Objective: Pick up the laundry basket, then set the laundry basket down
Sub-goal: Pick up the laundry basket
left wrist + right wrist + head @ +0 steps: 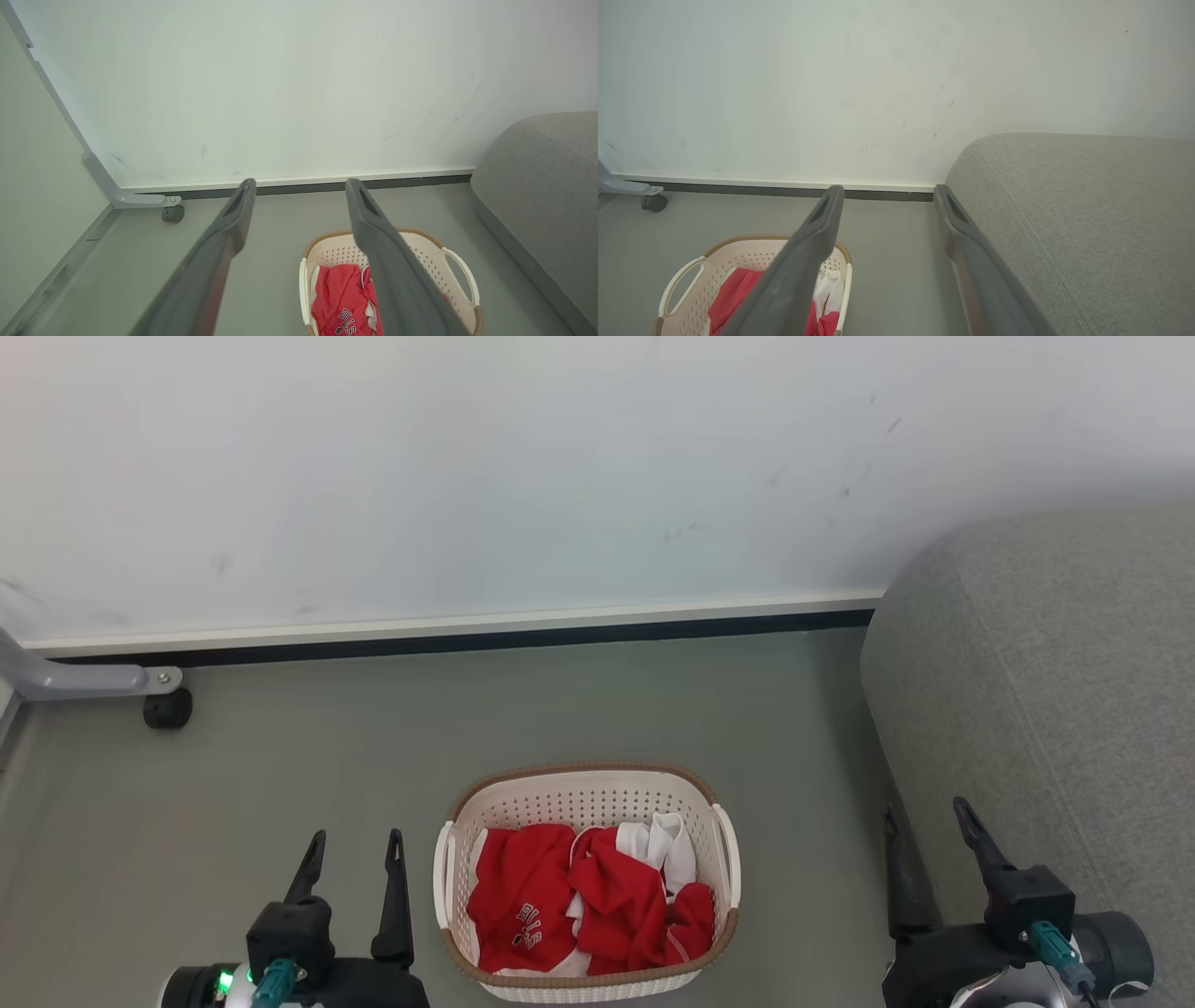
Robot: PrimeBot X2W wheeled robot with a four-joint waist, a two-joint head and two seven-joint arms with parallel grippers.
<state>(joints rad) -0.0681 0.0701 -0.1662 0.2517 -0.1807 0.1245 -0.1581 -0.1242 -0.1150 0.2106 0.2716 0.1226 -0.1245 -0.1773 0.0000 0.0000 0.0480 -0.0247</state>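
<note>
The laundry basket rests on the grey floor in the head view's lower middle, cream-white and perforated with a brown rim and white side handles; red and white clothes lie in it. It also appears in the left wrist view and the right wrist view. My left gripper is open, just left of the basket and apart from it, holding nothing. On the basket's right my right gripper is open and empty, a wider gap away, close beside the sofa.
A grey fabric sofa fills the right side, beside my right arm. A white wall with a dark baseboard runs behind the basket. A grey metal leg with a black caster stands at the far left.
</note>
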